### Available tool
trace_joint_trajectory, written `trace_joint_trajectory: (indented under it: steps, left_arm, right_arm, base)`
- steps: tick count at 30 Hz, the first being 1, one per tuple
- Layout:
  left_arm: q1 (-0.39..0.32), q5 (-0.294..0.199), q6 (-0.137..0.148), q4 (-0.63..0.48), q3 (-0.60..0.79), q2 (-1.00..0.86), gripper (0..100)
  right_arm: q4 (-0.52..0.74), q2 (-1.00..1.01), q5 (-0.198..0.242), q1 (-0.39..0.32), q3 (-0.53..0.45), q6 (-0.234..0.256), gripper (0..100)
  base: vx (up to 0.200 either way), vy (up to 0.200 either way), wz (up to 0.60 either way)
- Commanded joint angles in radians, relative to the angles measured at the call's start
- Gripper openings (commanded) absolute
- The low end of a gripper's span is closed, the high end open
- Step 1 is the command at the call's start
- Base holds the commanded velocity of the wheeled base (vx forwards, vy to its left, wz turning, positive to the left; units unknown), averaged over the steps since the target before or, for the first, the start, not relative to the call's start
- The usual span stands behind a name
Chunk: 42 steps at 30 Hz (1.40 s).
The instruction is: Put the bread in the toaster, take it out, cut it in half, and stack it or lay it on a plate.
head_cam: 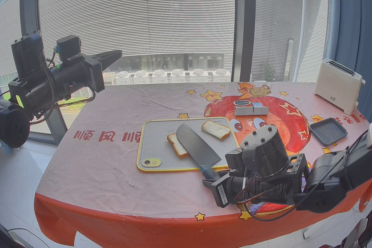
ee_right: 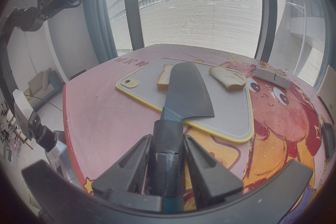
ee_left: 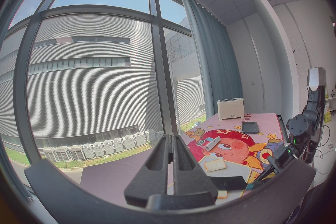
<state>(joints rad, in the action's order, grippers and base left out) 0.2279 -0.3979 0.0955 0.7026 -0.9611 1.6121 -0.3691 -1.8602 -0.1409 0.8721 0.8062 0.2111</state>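
At the far left corner of the worktop point(head_cam: 97, 167), the left hand point(head_cam: 114, 54) hangs raised, clenched and empty, well apart from the bread. The board point(head_cam: 155, 152) lies mid-worktop, toward the near edge. On it, the left half point(head_cam: 176, 145) lies flat, its right side covered by the knife point(head_cam: 197, 147) blade. The right half point(head_cam: 216, 129) lies flat at the board's far right corner, apart from the blade. The right hand point(head_cam: 212, 178) grasps the knife handle just off the board's near right corner, with both halves beyond it. The plate point(head_cam: 328, 131) sits near the right edge and the toaster point(head_cam: 339, 84) in the far right corner. Judged handling: the halves are light, crisp and crumbly, so pinch gently across the crusts.
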Motion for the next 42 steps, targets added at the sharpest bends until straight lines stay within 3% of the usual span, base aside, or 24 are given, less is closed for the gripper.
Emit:
trace_joint_trajectory:
  steps: [1, 7, 13, 20, 27, 32, 38, 42]
  left_arm:
    - [-0.002, 0.001, 0.001, 0.002, 0.058, -0.067, 0]
    - [-0.005, 0.007, -0.003, 0.052, 0.171, -0.14, 0]
    - [-0.11, -0.002, 0.003, 0.16, 0.311, -0.187, 0]
    - [-0.137, 0.001, -0.01, 0.193, 0.456, -0.331, 0]
    - [-0.17, 0.004, 0.01, 0.218, 0.688, -0.489, 0]
    - [-0.17, 0.005, 0.043, 0.23, 0.898, -0.656, 0]
    - [-0.171, 0.011, 0.033, 0.143, 0.958, -0.851, 0]
    - [-0.193, 0.025, 0.039, -0.029, 0.961, -1.046, 0]
  right_arm:
    - [-0.004, 0.046, -0.002, -0.002, 0.005, 0.005, 0]
    - [-0.085, 0.081, 0.0, -0.002, -0.001, 0.008, 0]
    - [-0.148, 0.098, 0.0, -0.016, -0.007, 0.008, 0]
    - [-0.149, 0.157, 0.001, -0.019, -0.005, 0.01, 0]
    - [-0.149, 0.202, 0.004, -0.032, -0.005, 0.01, 0]
    - [-0.149, 0.227, 0.004, -0.035, -0.005, 0.01, 0]
    - [-0.149, 0.246, 0.007, -0.045, -0.005, 0.01, 0]
    - [-0.149, 0.246, 0.007, -0.048, -0.005, 0.01, 0]
  base:
    - [0.0, 0.0, 0.0]
    - [0.0, 0.0, 0.0]
    - [0.0, 0.0, 0.0]
    - [0.0, 0.0, 0.0]
    - [0.0, 0.0, 0.0]
    - [0.0, 0.0, 0.0]
    - [0.0, 0.0, 0.0]
    - [0.0, 0.0, 0.0]
